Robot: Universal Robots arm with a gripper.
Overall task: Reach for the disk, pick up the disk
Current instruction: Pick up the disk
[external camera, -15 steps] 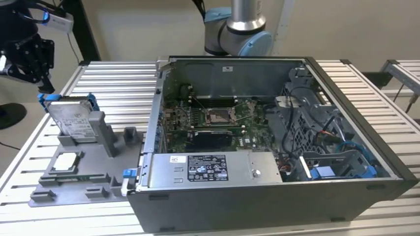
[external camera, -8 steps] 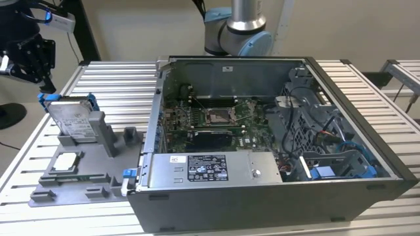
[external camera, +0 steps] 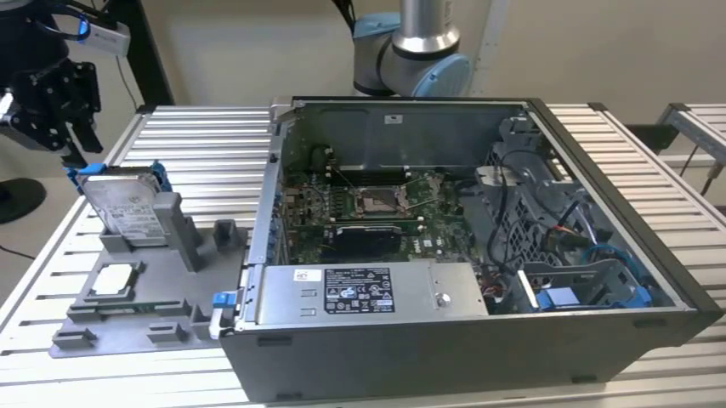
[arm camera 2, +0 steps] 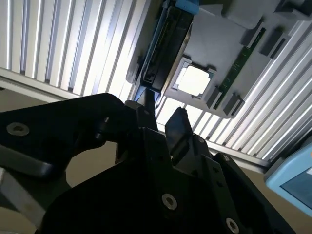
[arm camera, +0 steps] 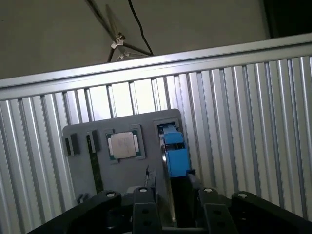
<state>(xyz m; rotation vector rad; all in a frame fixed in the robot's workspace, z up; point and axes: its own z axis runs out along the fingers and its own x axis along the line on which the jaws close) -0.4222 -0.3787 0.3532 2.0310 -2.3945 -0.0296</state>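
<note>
Hand [external camera: 82,151], wide, just over one upright disk [external camera: 121,202]; one square chip [external camera: 114,279] flat on one grey holder [external camera: 170,299].

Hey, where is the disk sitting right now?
At the exterior view's left, the disk stands on edge in the grey tray, beside the open computer case, with the gripper just above it.

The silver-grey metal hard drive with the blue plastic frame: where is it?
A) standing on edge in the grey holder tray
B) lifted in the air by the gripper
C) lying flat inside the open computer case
A: the silver-grey metal hard drive stands on edge in the grey holder tray, beside the open computer case, with the black gripper close above it.
</note>
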